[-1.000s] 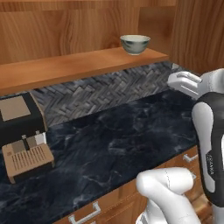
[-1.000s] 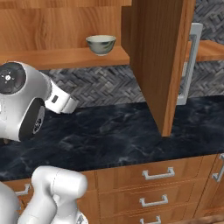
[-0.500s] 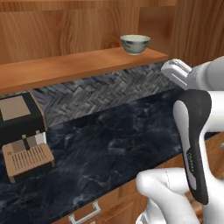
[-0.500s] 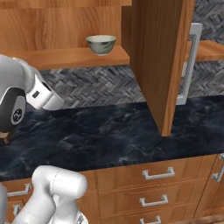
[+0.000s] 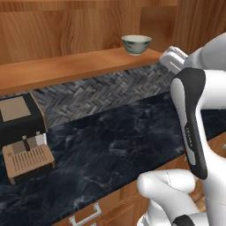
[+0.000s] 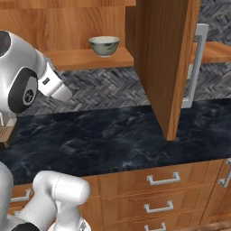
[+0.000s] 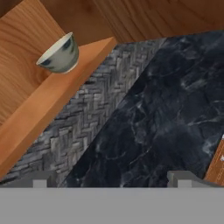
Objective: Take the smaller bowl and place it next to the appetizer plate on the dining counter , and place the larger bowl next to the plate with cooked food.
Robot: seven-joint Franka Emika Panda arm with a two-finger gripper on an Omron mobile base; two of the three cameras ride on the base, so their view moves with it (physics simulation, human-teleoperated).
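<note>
The smaller bowl (image 5: 136,44), pale cream-green with a darker rim, stands upright near the right end of a wooden shelf (image 5: 66,68) above the wall counter. It also shows in the right base view (image 6: 104,46) and at the upper left of the tilted hand view (image 7: 59,54). My gripper (image 7: 111,180) is open, its two fingertips far apart with nothing between them. It hangs over the counter, below the shelf and well short of the bowl. The white hand (image 5: 174,59) sits just right of the shelf's end. The larger bowl, both plates and the dining counter are out of view.
A black marbled wall counter (image 5: 110,141) runs under the shelf, backed by grey herringbone tile (image 6: 108,88). A coffee machine (image 5: 22,132) stands at its left. A tall wooden cabinet panel (image 6: 167,58) juts out right of the bowl. Drawers (image 6: 162,180) line the counter front.
The arm has swung upward, lifting the hand from counter height to just below shelf level, nearer the shelf's end. The bowl has not moved. The gripper stays open.
</note>
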